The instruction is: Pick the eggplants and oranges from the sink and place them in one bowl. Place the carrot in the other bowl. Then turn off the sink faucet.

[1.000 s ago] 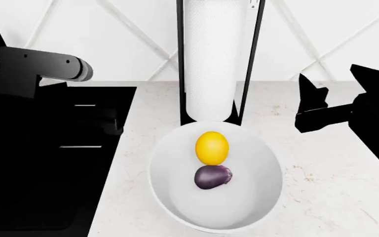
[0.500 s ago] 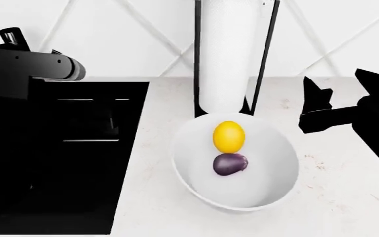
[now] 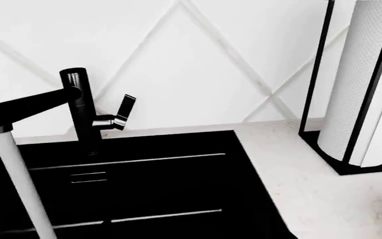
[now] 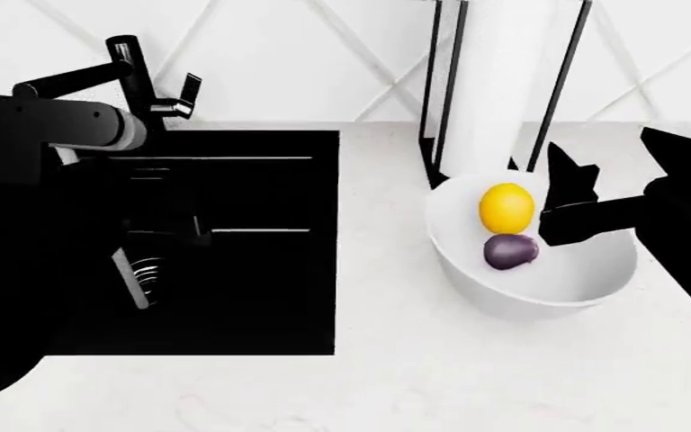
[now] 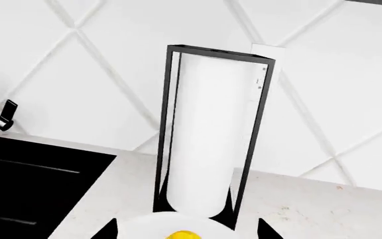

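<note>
The white bowl (image 4: 538, 301) stands on the counter right of the sink (image 4: 262, 270). In it lie the lemon (image 4: 507, 207) and, touching it, the eggplant (image 4: 510, 252). My right gripper (image 4: 556, 198) hovers open over the bowl's right side, holding nothing. In the right wrist view its black fingertips (image 5: 108, 230) stand wide apart above the bowl (image 5: 138, 226) and the lemon (image 5: 184, 235). The faucet (image 3: 78, 104) stands behind the sink (image 3: 144, 199), with a white stream (image 3: 18, 184) falling from its spout. My left arm (image 4: 58, 126) reaches over the basin; its fingers are lost against the black. Carrot and grey bowl are out of view.
A paper-towel roll in a black frame (image 4: 502, 81) stands just behind the white bowl, also shown in the left wrist view (image 3: 363, 89) and the right wrist view (image 5: 211, 139). The faucet's side lever (image 3: 126, 107) angles upward. White marbled counter (image 4: 381, 378) runs along the front.
The head view has swung left: the sink and faucet have come into sight and the bowl has slid to the picture's right. The right gripper now overlaps the bowl.
</note>
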Available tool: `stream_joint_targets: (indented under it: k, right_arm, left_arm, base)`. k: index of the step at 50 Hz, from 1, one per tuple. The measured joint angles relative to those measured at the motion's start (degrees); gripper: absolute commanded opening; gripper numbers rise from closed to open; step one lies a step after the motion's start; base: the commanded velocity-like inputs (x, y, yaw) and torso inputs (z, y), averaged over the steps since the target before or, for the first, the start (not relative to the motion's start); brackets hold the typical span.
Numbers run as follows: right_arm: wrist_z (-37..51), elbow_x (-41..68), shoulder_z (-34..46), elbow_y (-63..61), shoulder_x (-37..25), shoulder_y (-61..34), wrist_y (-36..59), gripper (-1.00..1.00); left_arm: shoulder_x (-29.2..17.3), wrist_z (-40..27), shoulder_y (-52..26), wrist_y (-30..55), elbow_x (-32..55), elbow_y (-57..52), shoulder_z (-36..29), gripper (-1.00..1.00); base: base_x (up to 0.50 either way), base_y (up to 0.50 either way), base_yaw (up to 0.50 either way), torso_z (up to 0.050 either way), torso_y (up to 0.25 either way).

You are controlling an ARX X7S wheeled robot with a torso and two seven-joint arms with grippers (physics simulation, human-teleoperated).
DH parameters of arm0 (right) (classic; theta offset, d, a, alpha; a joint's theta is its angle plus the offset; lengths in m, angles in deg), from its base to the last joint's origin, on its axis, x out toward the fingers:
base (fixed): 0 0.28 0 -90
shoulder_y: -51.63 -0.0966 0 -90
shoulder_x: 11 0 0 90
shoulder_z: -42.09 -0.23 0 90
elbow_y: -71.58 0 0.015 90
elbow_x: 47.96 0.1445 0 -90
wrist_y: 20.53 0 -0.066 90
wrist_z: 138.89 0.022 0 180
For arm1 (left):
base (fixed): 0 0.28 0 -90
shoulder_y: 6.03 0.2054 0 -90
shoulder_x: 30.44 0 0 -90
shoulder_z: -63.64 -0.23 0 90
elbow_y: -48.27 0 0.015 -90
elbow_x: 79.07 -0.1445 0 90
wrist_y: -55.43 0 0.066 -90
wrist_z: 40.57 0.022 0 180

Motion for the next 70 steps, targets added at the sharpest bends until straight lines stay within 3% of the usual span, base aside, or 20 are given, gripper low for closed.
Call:
stream_joint_targets:
  k: [33, 70]
  right_arm:
    - [-2.4, -3.3, 3.7, 0.8, -1.2, 1.9, -4.9, 1.00]
    - [-3.5, -5.2, 4.4, 0.9, -2.5, 5.0, -8.7, 1.00]
  left_arm:
    - [-0.5, -1.1, 0.4, -0.9, 1.1, -0.1, -0.6, 1.00]
    - [-0.7, -1.9, 1.5, -2.1, 1.4, -0.6, -1.3, 1.00]
  base:
    - [-0.13, 0.44, 0.00, 0.000, 0.000]
    - [0.23, 0.50, 0.00, 0.000, 0.000]
